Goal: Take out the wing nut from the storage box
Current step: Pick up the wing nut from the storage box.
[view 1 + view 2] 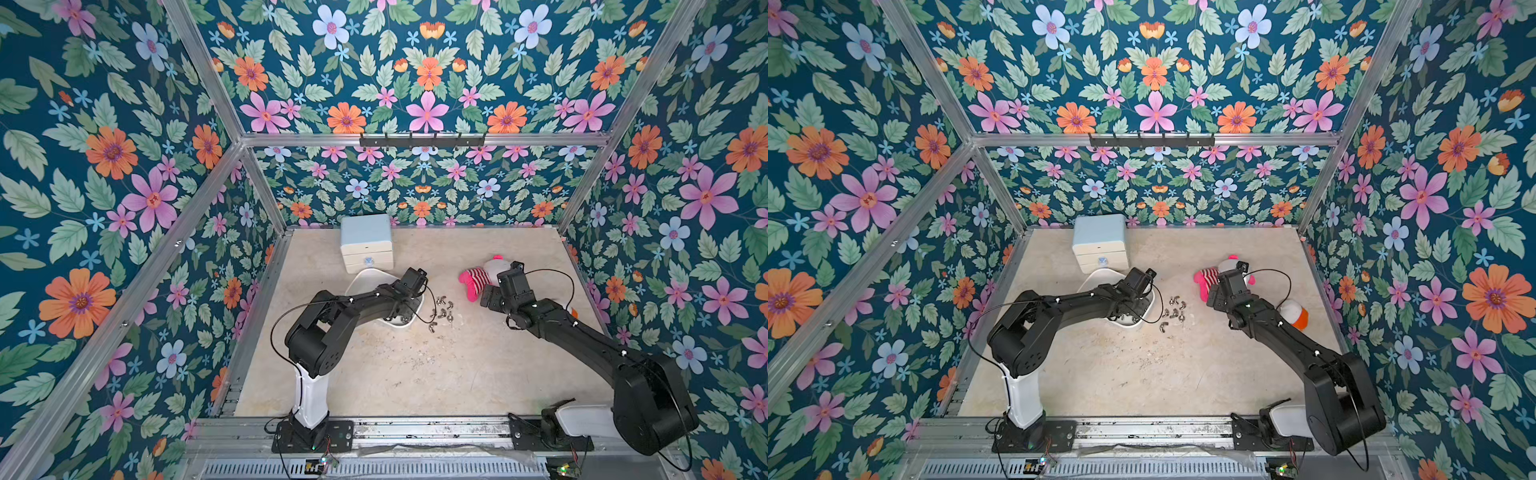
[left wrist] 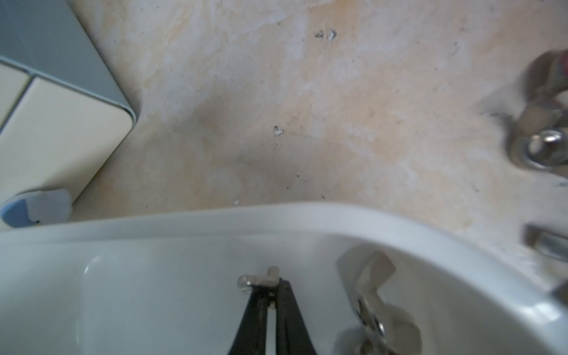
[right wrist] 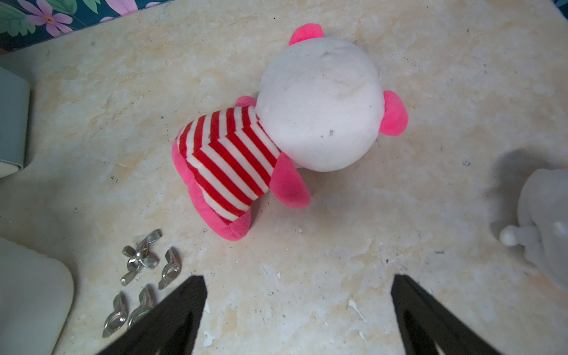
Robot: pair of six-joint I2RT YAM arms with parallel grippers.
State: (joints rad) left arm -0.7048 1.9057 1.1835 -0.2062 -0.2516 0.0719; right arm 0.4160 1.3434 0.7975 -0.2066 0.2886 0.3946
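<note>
Left claw point(image 2: 274, 287) (pinching wing nut point(image 2: 257, 280)) reaches inside storage box point(image 2: 215, 215).

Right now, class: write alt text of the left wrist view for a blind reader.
The left gripper is shut on a wing nut inside the white storage box. A second wing nut lies beside it; beige table beyond the rim.

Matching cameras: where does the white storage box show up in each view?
Top view: storage box mid-table, half under the left arm, beside the drawer chest.
Top view: same spot, under the left arm.
Left wrist: its rim curves past the left gripper, which is inside it.
Right wrist: one rounded corner at the frame edge, near loose wing nuts.
Landmark: the drawer chest, in all four.
</note>
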